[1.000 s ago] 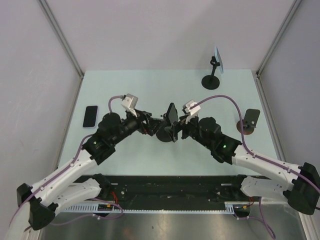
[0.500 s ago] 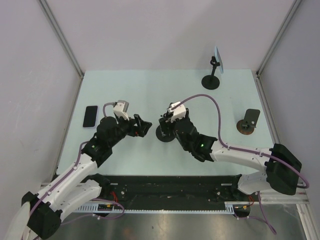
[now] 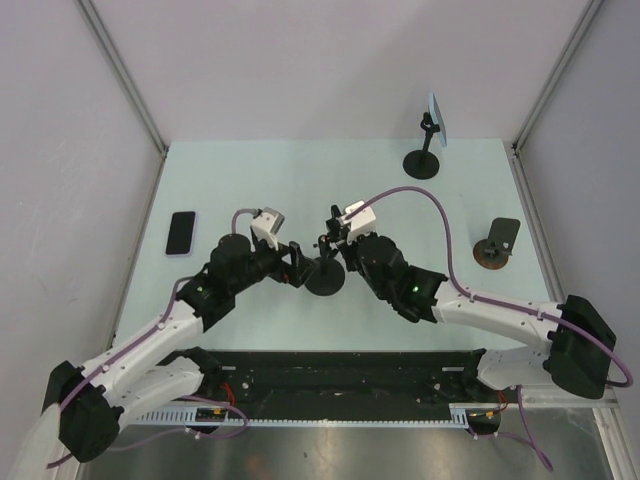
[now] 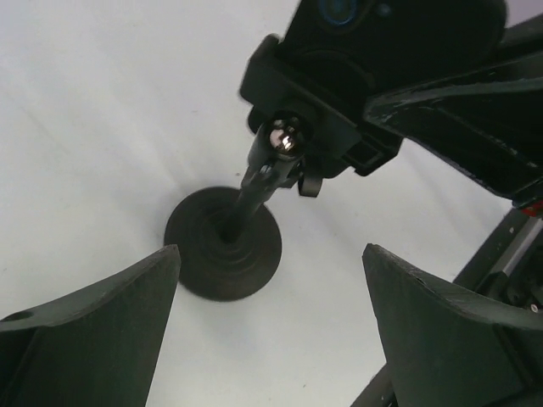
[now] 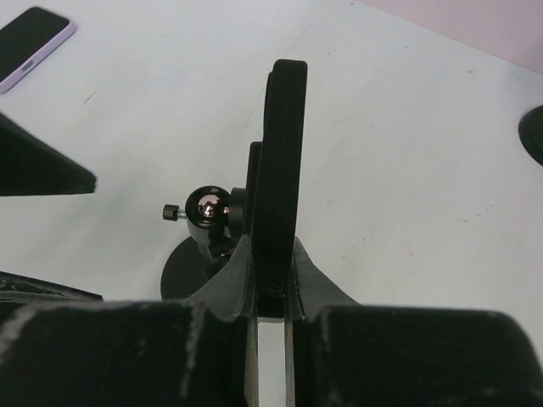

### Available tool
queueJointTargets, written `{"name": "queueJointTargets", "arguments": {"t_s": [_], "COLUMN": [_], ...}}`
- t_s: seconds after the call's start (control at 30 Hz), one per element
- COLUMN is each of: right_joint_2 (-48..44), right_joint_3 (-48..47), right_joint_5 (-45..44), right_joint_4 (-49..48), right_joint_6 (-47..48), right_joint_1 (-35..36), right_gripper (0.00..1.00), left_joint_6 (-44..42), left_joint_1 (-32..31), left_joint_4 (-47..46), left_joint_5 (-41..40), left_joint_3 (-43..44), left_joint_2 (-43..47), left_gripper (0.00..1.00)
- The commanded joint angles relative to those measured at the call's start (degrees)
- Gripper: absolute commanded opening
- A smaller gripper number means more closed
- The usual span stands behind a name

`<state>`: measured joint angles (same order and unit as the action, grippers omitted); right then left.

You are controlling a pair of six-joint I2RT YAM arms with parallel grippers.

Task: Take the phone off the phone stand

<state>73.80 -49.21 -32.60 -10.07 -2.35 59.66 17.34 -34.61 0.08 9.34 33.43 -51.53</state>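
Note:
A black phone stand [image 3: 325, 279] with a round base [image 4: 222, 246] and a ball joint [image 4: 284, 140] stands mid-table. The dark phone [image 5: 284, 153] sits upright in its cradle, edge-on in the right wrist view and at the top of the left wrist view [image 4: 399, 21]. My right gripper [image 5: 271, 271] is shut on the phone's lower edge, one finger on each face. It reaches in from the right [image 3: 338, 243]. My left gripper [image 4: 270, 254] is open and up by the stand's cradle, to its left [image 3: 298, 268], holding nothing.
A second phone in a pale case [image 3: 181, 233] lies flat at the left edge of the table. A tall stand with a light blue phone [image 3: 430, 140] is at the back right. A small brown-based stand [image 3: 497, 245] sits at the right.
The right gripper closed onto the phone's edge. The left arm came down beside the stand, jaws still wide.

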Motion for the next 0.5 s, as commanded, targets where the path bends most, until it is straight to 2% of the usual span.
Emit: {"name": "queueJointTargets", "arguments": {"t_s": [0.0, 0.3, 0.47], "right_joint_2": [-5.15, -7.79, -8.58], "right_joint_3": [-1.42, 0.96, 2.1], "right_joint_5": [7.54, 14.05, 15.37], "right_joint_4": [-0.57, -0.48, -0.92], "right_joint_6": [-0.82, 0.5, 0.42], "right_joint_1": [0.28, -0.24, -0.24], "right_gripper": [0.0, 0.0, 0.0], "left_joint_6": [-3.19, -7.76, -8.73], "left_joint_1": [-3.0, -5.29, -6.87], "left_joint_4": [-5.61, -9.92, -12.03], "left_joint_5": [0.06, -2.84, -5.3], "left_joint_3": [2.43, 4.62, 4.54], "left_joint_2": [-1.12, -9.9, -13.51], "left_gripper": [0.94, 0.93, 0.88]}}
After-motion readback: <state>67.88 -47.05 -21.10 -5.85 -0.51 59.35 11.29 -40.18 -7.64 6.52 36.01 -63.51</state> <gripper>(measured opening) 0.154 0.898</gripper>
